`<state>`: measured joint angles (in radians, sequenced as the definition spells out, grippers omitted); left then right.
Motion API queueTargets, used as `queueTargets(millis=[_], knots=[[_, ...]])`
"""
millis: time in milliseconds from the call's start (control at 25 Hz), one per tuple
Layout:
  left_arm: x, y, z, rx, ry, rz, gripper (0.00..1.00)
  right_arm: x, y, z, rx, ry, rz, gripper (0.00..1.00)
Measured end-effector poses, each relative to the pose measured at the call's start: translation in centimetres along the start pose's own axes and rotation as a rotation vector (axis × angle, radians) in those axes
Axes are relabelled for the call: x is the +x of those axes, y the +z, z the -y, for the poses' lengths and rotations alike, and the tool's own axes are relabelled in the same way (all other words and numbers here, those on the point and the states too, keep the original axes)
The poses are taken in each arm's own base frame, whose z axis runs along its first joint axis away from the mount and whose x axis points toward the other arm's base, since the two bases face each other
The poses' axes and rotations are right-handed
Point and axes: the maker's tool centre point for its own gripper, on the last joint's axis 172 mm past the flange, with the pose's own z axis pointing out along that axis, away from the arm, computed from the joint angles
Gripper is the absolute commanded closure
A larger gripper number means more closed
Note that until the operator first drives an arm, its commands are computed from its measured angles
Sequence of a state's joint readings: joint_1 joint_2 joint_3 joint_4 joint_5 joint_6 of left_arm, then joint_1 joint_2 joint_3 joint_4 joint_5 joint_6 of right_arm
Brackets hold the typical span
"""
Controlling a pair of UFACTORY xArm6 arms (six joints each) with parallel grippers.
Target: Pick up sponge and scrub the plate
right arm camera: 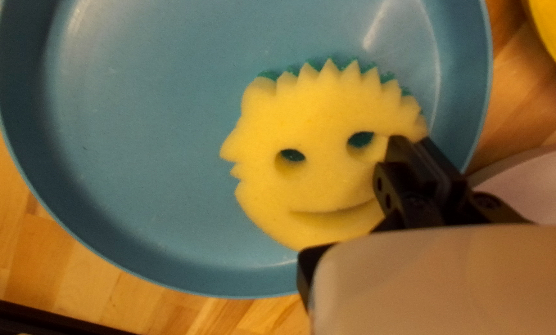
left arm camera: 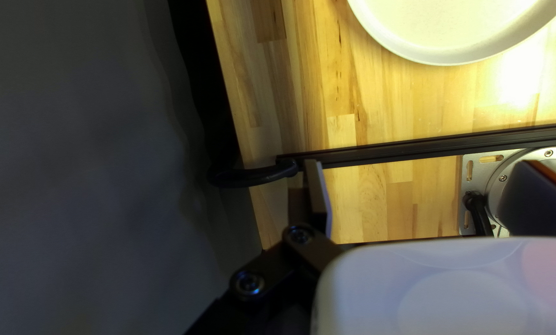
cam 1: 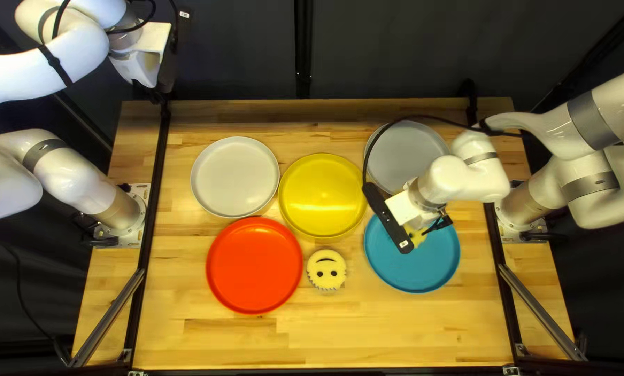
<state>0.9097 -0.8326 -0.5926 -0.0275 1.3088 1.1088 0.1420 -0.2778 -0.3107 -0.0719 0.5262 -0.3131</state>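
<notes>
While the right arm (cam 1: 549, 132) is stretched in from the desk's (cam 1: 207, 341) right edge and bent downward at the wrist, its claw (cam 1: 438, 223) is lowered into the blue plate (cam 1: 409, 271). The yellow sponge (right arm camera: 321, 136) is pinched by one side between its narrowly set fingers, and is laid face up inside that plate, near the rim. The left arm (cam 1: 68, 56) is raised beyond the desk's left edge; its claw (cam 1: 144, 56) is held above the far left corner, angled down, its fingers (left arm camera: 319, 192) spread wide.
</notes>
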Motion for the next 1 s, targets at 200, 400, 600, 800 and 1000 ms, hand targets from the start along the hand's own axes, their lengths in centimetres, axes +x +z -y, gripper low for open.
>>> queueTargets(millis=[200,400,600,800,1000], knots=[[0.0,0.0,0.0,0.0,0.0,0.0,0.0,0.8,-0.3,3.2,-0.01,0.011,0.008,1.0],[0.0,0.0,0.0,0.0,0.0,0.0,0.0,1.0,-0.6,6.3,-0.032,0.002,0.016,1.0],[0.0,0.0,0.0,0.0,0.0,0.0,0.0,-0.1,-0.4,6.7,-0.053,-0.019,0.021,1.0],[0.0,0.0,0.0,0.0,0.0,0.0,0.0,-2.0,-0.1,4.1,-0.065,-0.069,-0.007,1.0],[0.0,0.0,0.0,0.0,0.0,0.0,0.0,-3.3,-0.2,0.8,-0.059,-0.125,-0.049,1.0]])
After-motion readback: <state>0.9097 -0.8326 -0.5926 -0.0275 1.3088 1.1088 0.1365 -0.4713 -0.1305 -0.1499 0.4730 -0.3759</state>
